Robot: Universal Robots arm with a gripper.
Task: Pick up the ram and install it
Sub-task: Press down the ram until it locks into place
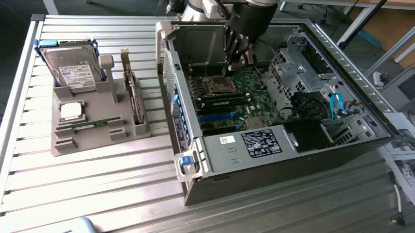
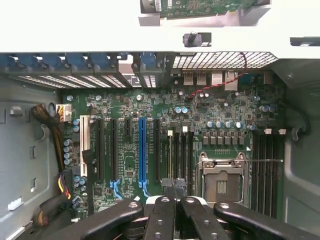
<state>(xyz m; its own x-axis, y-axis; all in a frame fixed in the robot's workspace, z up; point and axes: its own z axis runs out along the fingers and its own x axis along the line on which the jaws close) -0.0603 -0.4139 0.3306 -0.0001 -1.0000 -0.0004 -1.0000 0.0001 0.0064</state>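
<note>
The open computer case (image 1: 285,121) lies on its side on the slatted metal desk (image 1: 97,194), with the motherboard (image 1: 240,97) facing up. The arm reaches down into the case, and the gripper (image 1: 234,60) hangs above the motherboard, close to the empty processor socket (image 1: 216,85). In the wrist view the gripper (image 2: 174,189) has its jaws clenched together, and I see no green stick between them. The tips are over the dark memory slots (image 2: 181,152) that run just beside the socket (image 2: 222,180).

The ram (image 1: 87,124) is outside the case, on the exterior view's left of it. It is a thin green stick lying flat in the gray holder (image 1: 97,141), well apart from the gripper. In the same holder, farther from the case front, a hard drive (image 1: 75,70) leans upright, and a square silver processor (image 1: 71,110) lies flat near the ram. A taller expansion card (image 1: 135,94) stands on its edge on the side of the holder nearest the case.

Inside the case, a long narrow strip sits in the slots near the socket, but I cannot tell if it is a module. A blue cable (image 1: 337,106) is visible at the case side far from the holder.
</note>
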